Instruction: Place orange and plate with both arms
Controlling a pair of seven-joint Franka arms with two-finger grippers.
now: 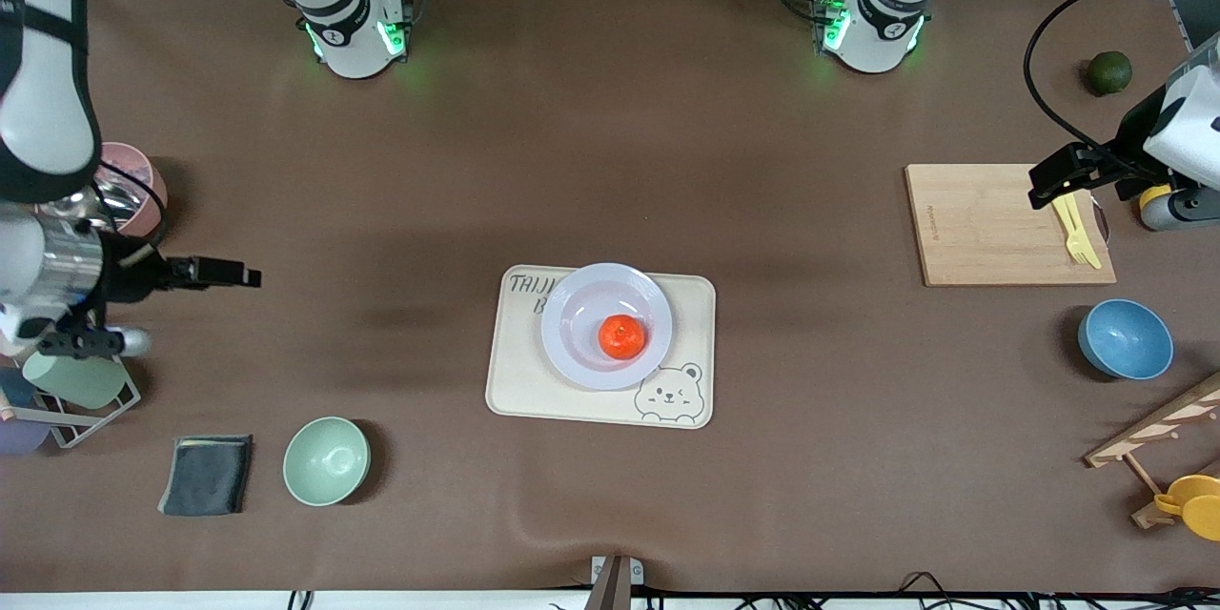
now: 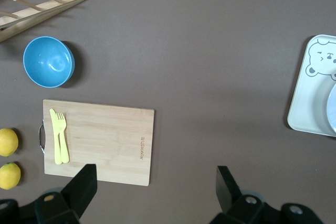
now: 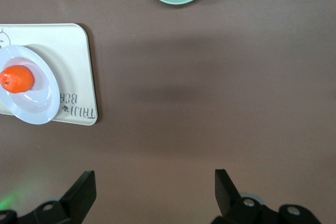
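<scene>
We see the orange (image 1: 622, 336) in the plate (image 1: 575, 305) on the bear tray (image 1: 515, 381); green bowl (image 1: 326, 460), blue bowl (image 1: 1126, 338) hold nothing. Left gripper (image 2: 153, 187) over the cutting board (image 1: 982, 224), right gripper (image 3: 152, 190) over bare table (image 1: 610, 114): both wide open, nothing held.

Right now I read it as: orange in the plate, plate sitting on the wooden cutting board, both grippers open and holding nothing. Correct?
Not quite. The plate sits on the cream bear-printed tray, not on the wooden cutting board, which holds only a yellow fork and knife; the front view shows this. The rest stands: the orange is in the plate, and the left gripper and right gripper are open and hold nothing.
</scene>
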